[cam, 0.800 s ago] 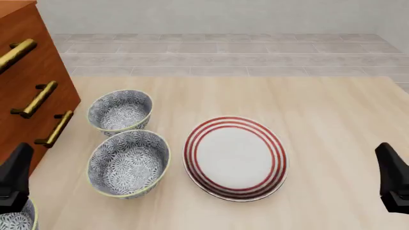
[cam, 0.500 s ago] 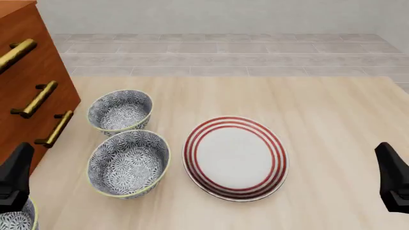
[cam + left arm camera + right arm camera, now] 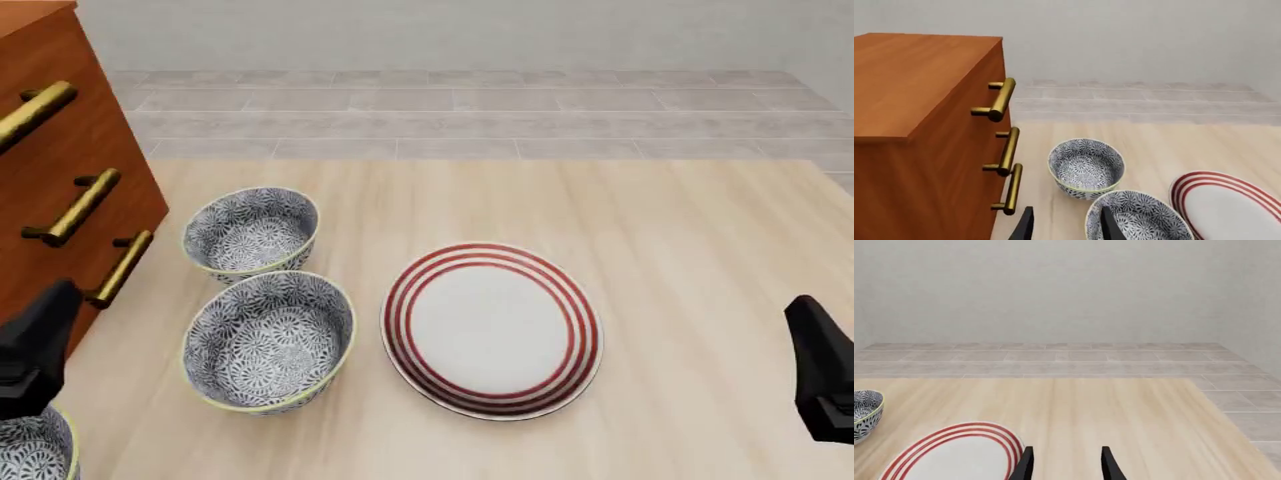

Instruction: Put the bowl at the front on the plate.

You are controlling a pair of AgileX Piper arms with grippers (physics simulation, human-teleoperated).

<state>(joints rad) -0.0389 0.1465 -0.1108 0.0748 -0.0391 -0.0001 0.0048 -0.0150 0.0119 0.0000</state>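
The table (image 3: 667,220) is a pale, light-wood surface with faint grain running away from the arms, and its far edge gives onto a floor (image 3: 454,110) of grey-beige rectangular tiles. Beyond the floor stands a plain off-white wall (image 3: 1054,290) with no markings.

The plate (image 3: 491,330), white with red concentric rings at its rim, lies flat near the middle of the table and serves as the landmark. Just to the plate's left sits a patterned bowl (image 3: 267,341), upright, near the plate but not touching it. Farther from the arms than that one and left of the plate sits a second patterned bowl (image 3: 251,233), very close to the first. The bowl at the front (image 3: 34,455) is well to the plate's left and nearer the arms, cut off by the lower left corner of the front view, so only part of its rim and inside shows.

A reddish-brown wooden cabinet (image 3: 921,140) with brass bar handles (image 3: 1009,150) stands left of the plate and the bowls.

The left gripper (image 3: 1063,225) hangs above the bowl at the front, its two dark fingers parted and holding nothing. The right gripper (image 3: 1064,465) hovers to the plate's right, fingers likewise apart and empty.
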